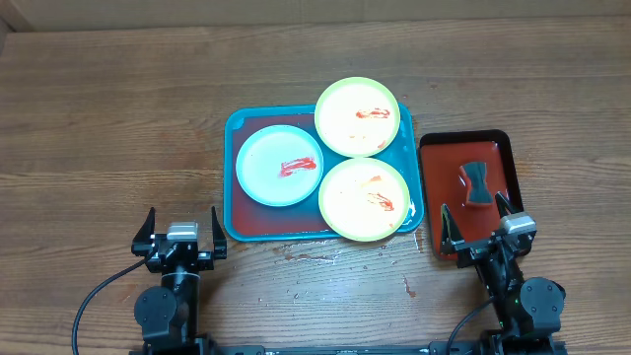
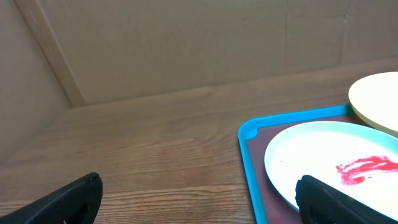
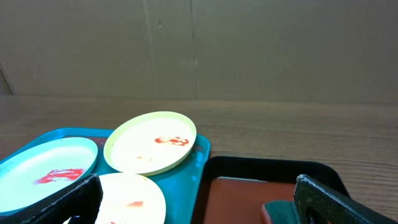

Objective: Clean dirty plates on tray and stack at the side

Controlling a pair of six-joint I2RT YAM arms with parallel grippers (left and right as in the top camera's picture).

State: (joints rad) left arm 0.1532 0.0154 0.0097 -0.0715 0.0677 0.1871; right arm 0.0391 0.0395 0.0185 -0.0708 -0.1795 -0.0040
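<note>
The teal-rimmed tray [image 1: 233, 202] holds three plates with red sauce smears: a light blue plate [image 1: 280, 166] at the left, a yellow-green plate [image 1: 358, 117] at the back right overhanging the rim, and a second yellow-green plate [image 1: 365, 198] at the front right. My left gripper [image 1: 181, 240] is open and empty above the table, front left of the tray. My right gripper [image 1: 483, 225] is open and empty over the front edge of the black-rimmed tray. The left wrist view shows the blue plate [image 2: 323, 165] and the tray rim [image 2: 252, 168]. The right wrist view shows all three plates [image 3: 149, 143].
A smaller black-rimmed red tray [image 1: 434, 187] sits right of the teal tray and holds a dark green and red sponge [image 1: 477, 183], also in the right wrist view [image 3: 280, 211]. Red stains mark the wood [image 1: 409, 286] in front of the trays.
</note>
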